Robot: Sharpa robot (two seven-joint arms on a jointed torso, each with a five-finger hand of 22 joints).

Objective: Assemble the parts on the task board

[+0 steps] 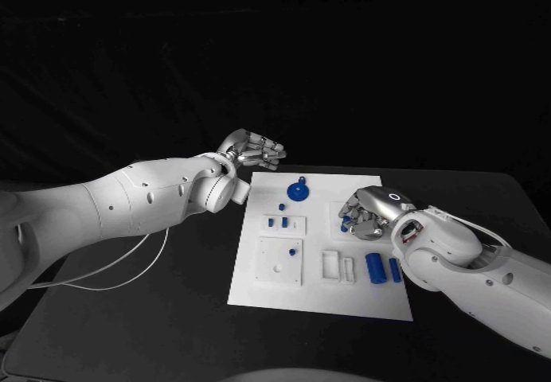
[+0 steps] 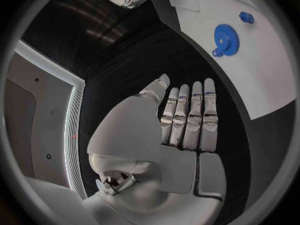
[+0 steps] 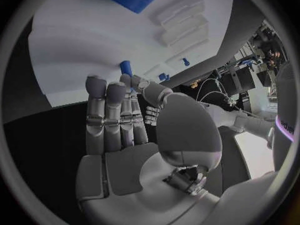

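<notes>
The white task board (image 1: 259,294) lies in the middle of the black table. A blue gear (image 1: 298,192) (image 2: 226,39) sits near its far edge, with small blue pegs (image 1: 277,223) just in front of it. Two blue cylinders (image 1: 382,268) lie at the near right. My right hand (image 1: 368,213) (image 3: 119,120) hovers over the board's right side, and its thumb and a fingertip pinch a small blue peg (image 3: 127,67). My left hand (image 1: 255,150) (image 2: 181,125) is off the board's far left corner, with its fingers straight and nothing in it.
White holder blocks (image 1: 338,267) (image 3: 181,17) stand beside the cylinders, and a square white plate (image 1: 279,267) with a blue pin (image 1: 294,252) lies at the near left. Bare black table (image 1: 150,318) surrounds the board. A white cable (image 1: 121,267) hangs under my left arm.
</notes>
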